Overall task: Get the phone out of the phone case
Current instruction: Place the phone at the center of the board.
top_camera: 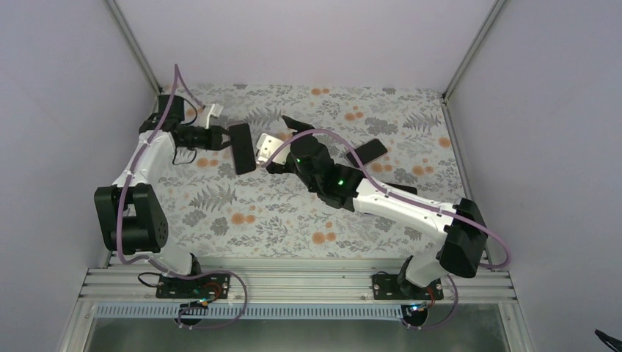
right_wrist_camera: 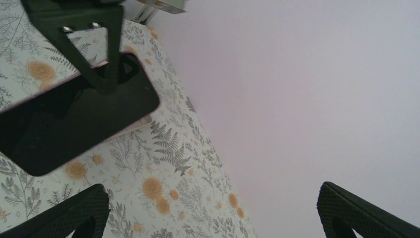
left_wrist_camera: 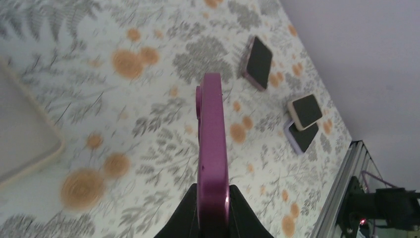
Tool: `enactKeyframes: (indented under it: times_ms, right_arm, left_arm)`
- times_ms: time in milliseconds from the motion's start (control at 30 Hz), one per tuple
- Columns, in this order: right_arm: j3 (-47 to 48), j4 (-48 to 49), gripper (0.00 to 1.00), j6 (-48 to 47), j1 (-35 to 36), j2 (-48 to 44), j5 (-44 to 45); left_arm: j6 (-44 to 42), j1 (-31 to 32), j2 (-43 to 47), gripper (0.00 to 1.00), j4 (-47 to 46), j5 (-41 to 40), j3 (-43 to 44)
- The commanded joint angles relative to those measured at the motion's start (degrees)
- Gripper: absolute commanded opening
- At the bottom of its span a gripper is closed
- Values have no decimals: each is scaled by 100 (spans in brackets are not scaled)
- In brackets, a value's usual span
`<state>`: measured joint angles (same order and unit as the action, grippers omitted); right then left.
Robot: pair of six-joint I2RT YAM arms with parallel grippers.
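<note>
left gripper (top_camera: 229,139): clamped tight on the phone, one finger on each flat face, so yeah, it's got it

phone (right_wrist_camera: 69,124): sitting in the left gripper, held up off the flowery tablecloth (top_camera: 242,213), and the screen is dark

phone case (left_wrist_camera: 212,148): pale, off the phone and lying on the tablecloth. The left wrist cam sees it at its left edge, with the bare purple-pink phone edge-on, sticking straight out from the left gripper, and the right wrist cam shows a pink rim around the screen

right gripper (top_camera: 281,144): just to the right of the left gripper, pointing at the phone's screen side. It's spread wide with nothing in it and isn't touching the phone

right fingers (right_wrist_camera: 74,208): only the tips show, in the bottom corners of the right wrist cam, far apart, with the left gripper and the phone above them in that shot

spare phone (left_wrist_camera: 258,62): flat on the tablecloth, well out past the left gripper's reach end, dark side up

two more phones (left_wrist_camera: 305,110): even farther from the left gripper, one overlapping the other. The top one has a pale edge and the lower one (left_wrist_camera: 303,136) a lilac edge
</note>
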<state>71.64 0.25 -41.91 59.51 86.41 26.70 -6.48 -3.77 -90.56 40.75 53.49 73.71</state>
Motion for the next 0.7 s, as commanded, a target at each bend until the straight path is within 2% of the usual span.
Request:
enactKeyframes:
  times_ms: [0, 267, 433, 667]
  right_arm:
    - [79, -188, 99, 313, -113, -153, -119]
    - [95, -210, 99, 358, -201, -106, -157]
    - [122, -211, 99, 337, -222, -72, -136]
    - [114, -205, 99, 324, -238, -28, -108]
  left_arm:
    - [-1531, -384, 17, 2, 701, 267, -314]
    - [-2400, -781, -675, 2, 1346, 396, -790]
    - [-2151, -860, -939, 3, 924, 297, -1115]
    - [-1927, -860, -1332, 3, 582, 195, -1132]
